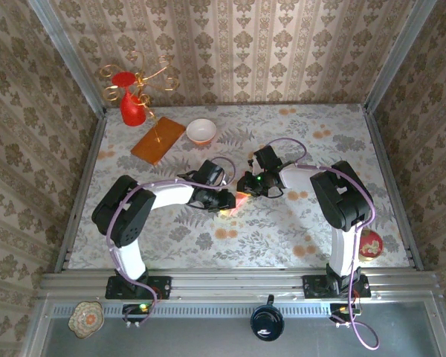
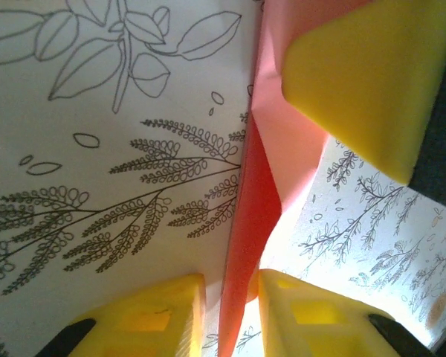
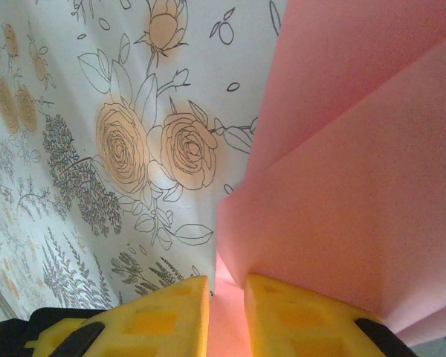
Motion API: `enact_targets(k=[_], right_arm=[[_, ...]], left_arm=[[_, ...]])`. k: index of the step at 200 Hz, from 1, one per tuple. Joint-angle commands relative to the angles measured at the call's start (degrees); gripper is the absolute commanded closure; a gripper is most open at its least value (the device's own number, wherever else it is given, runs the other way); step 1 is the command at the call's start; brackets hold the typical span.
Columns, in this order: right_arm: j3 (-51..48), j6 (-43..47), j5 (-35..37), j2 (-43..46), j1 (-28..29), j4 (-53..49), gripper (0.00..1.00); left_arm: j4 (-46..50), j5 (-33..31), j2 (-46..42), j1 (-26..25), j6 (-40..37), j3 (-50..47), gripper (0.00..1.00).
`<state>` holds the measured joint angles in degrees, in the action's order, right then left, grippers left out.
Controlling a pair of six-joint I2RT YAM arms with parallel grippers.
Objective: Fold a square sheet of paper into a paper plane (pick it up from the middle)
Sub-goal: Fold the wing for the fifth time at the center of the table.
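Both arms reach in from their bases with elbows splayed, and the wrists meet over the middle of the floral table (image 1: 282, 230). The right gripper (image 3: 227, 281) has its blocky yellow fingers parted at the sheet of paper (image 3: 357, 186), which is matte pink and stacked in flat folds. The left gripper (image 2: 230, 277) straddles a sharp crease standing on edge. Slim gaps show on either side, so I can't tell if it grips. The crease runs lengthwise away from the left fingers. Further back are the wooden board (image 1: 158, 140), white bowl (image 1: 201, 131) and red vase (image 1: 131, 108).

Pink paper (image 3: 342, 186) cropped; extent unclear
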<state>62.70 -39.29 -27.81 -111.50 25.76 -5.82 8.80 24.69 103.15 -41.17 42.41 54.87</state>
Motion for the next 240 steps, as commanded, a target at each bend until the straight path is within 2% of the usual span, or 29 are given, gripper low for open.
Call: enact_targets(k=[1, 52, 141, 240], right_arm=[[0.2, -0.4, 1.9, -0.5, 0.1, -2.3, 0.77], [-0.4, -0.3, 2.0, 0.6, 0.1, -1.7, 0.77], [-4.4, 2.2, -1.6, 7.7, 0.9, 0.6, 0.76], [-2.0, 2.9, 1.3, 4.4, 2.2, -3.3, 0.79]], left_arm=[[3.3, -1.0, 2.0, 0.0, 0.3, 1.2, 0.75], [5.8, -1.6, 3.6, -0.1, 0.0, 1.7, 0.76], [10.0, -3.9, 5.8, -0.7, -1.2, 3.5, 0.79], [11.6, -4.3, 7.1, -0.9, -1.9, 4.4, 0.79]])
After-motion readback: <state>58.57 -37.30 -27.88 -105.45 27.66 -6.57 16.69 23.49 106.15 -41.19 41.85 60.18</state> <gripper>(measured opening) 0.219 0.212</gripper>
